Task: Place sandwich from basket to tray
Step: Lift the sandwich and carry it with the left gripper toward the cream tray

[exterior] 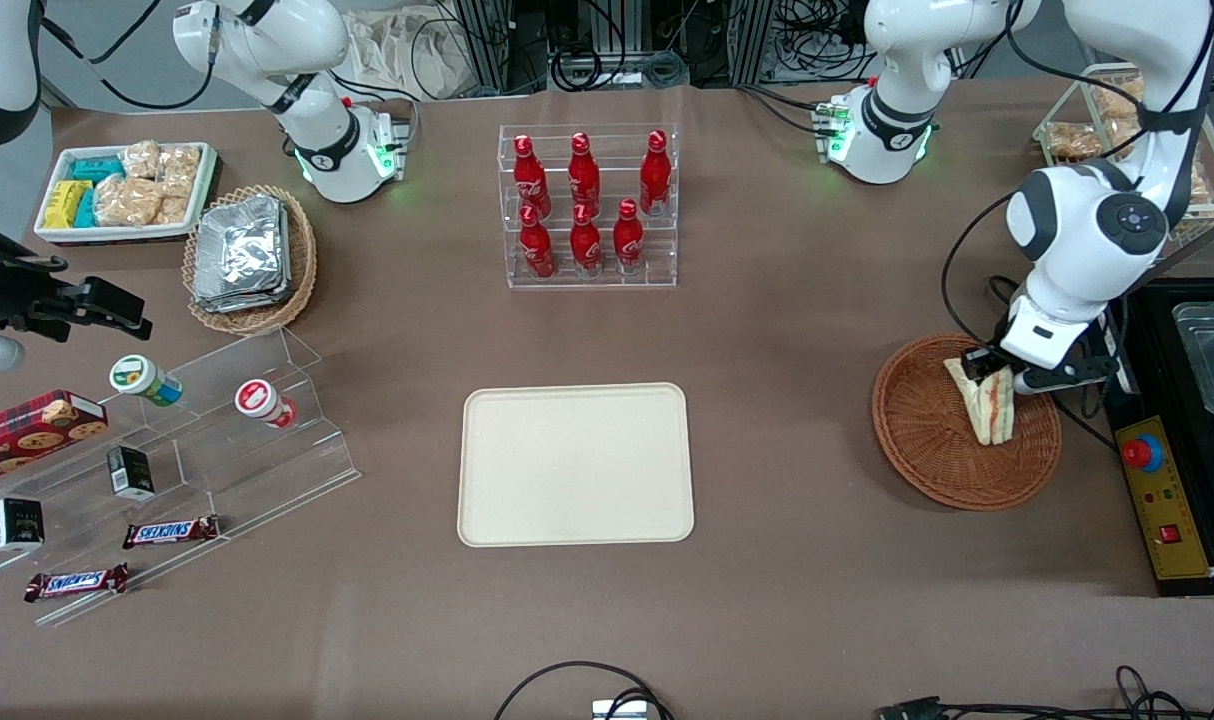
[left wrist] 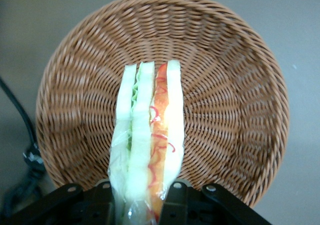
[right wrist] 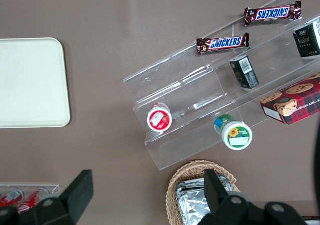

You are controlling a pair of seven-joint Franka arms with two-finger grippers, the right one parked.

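The gripper (exterior: 994, 372) is positioned over the basket (exterior: 927, 440), at the part of it farther from the front camera, and is closed on the sandwich (exterior: 987, 402). In the left wrist view the fingers (left wrist: 172, 197) are seen pressed against both bread faces of the sandwich (left wrist: 147, 135) at one end, the filling layers being turned toward the camera. The wedge is held above the woven floor of the basket (left wrist: 230, 95); whether its free end touches the weave cannot be told. The basket is located toward the working arm's end of the table. The tray (exterior: 575, 465) is found well apart from it, at the middle of the table, nearer the front camera than a rack of red bottles (exterior: 587, 205).
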